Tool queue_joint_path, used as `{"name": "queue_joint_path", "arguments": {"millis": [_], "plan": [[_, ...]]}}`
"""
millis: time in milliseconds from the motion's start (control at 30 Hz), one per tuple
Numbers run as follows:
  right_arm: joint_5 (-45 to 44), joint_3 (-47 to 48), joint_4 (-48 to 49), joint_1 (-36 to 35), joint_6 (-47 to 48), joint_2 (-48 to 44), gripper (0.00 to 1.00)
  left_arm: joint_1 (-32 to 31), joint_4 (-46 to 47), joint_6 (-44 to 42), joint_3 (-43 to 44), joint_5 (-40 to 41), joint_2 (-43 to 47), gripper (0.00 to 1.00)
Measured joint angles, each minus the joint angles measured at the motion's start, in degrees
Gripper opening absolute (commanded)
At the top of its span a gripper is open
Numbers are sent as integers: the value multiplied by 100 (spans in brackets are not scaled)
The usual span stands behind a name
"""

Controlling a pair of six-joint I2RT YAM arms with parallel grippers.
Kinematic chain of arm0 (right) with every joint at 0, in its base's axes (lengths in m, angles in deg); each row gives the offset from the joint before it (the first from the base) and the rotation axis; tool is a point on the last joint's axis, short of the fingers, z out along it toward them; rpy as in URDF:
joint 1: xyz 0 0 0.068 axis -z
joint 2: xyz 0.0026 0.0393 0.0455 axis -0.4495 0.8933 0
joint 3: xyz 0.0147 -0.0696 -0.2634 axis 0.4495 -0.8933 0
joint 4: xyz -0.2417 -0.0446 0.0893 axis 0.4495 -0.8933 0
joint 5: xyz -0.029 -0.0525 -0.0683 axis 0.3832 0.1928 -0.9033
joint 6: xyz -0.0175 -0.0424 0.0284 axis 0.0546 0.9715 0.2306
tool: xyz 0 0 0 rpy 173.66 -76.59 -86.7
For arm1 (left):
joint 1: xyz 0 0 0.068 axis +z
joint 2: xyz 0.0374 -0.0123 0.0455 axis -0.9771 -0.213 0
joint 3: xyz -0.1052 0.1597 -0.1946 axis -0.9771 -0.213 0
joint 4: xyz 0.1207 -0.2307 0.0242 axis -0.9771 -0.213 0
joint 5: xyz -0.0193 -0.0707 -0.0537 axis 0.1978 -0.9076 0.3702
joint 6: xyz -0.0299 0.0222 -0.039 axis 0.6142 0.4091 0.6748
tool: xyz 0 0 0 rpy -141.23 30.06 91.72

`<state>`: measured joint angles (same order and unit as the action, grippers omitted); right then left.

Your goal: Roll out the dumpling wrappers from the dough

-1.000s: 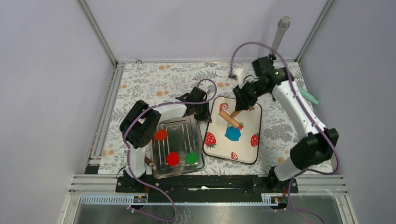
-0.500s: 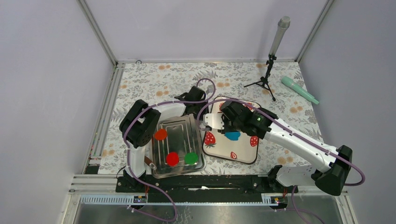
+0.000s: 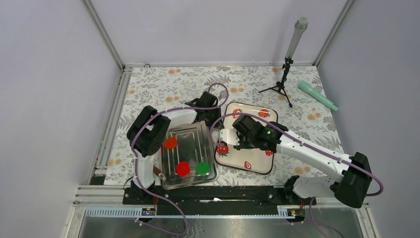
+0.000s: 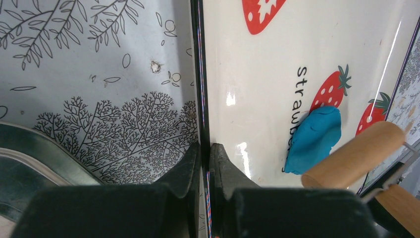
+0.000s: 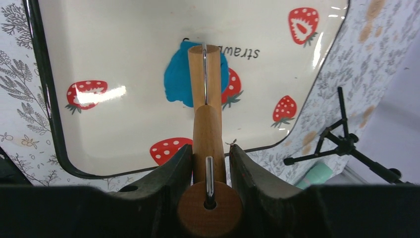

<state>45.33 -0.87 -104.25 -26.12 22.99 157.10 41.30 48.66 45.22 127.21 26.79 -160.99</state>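
From above: pinches the left rim of the strawberry tray (image 3: 257, 161) with the left gripper (image 3: 214, 119), about halfway along that rim. Reaches low over the tray's left half with the right gripper (image 3: 240, 140). Just left of it, by the table's (image 3: 148, 89) near edge, a metal tray (image 3: 190, 144) with two red discs (image 3: 183, 168) and a green disc (image 3: 202, 167). Toward the table's far-right corner, a microphone stand (image 3: 281, 89).

From the left wrist: jaws all but closed, with the tray's black rim clamped between them. On the tray floor lies the dough (image 4: 314, 139), a flat blue patch by the printed lettering, about mid-tray. At its edge, the rolling pin (image 4: 354, 156); cannot tell whether touching.

From the right wrist: grips the rolling pin by its wooden handle, jaws at a middling width, one finger on each side. Roller end out over the dough.
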Motion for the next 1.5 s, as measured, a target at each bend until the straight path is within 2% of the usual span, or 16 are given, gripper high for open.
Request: {"name": "queue_joint_path", "arguments": {"millis": [233,467,633,800,900,1033,1233,1333,1500], "plan": [[168,-896,774,138,-66,-238,0,0,7,-2,0,-7,0,0],[662,-1108,1519,1025,90,-177,0,20,70,-13,0,35,-2,0],[678,-1270,2164,1338,446,11,0,46,90,-2,-2,37,-13,0],[398,-1189,2529,1360,647,326,0,46,94,2,0,35,-17,0],[369,-970,2367,1390,621,448,0,46,94,4,-2,33,-20,0],[640,-426,1550,1423,507,415,0,46,129,2,-2,20,-24,0],[1067,442,579,1290,507,-162,0,46,136,4,-2,11,-28,0],[1204,485,256,1060,684,-426,0,46,162,4,-2,-13,-39,0],[1287,260,-188,621,1191,-350,0,46,210,4,-2,-57,-61,0]]}}
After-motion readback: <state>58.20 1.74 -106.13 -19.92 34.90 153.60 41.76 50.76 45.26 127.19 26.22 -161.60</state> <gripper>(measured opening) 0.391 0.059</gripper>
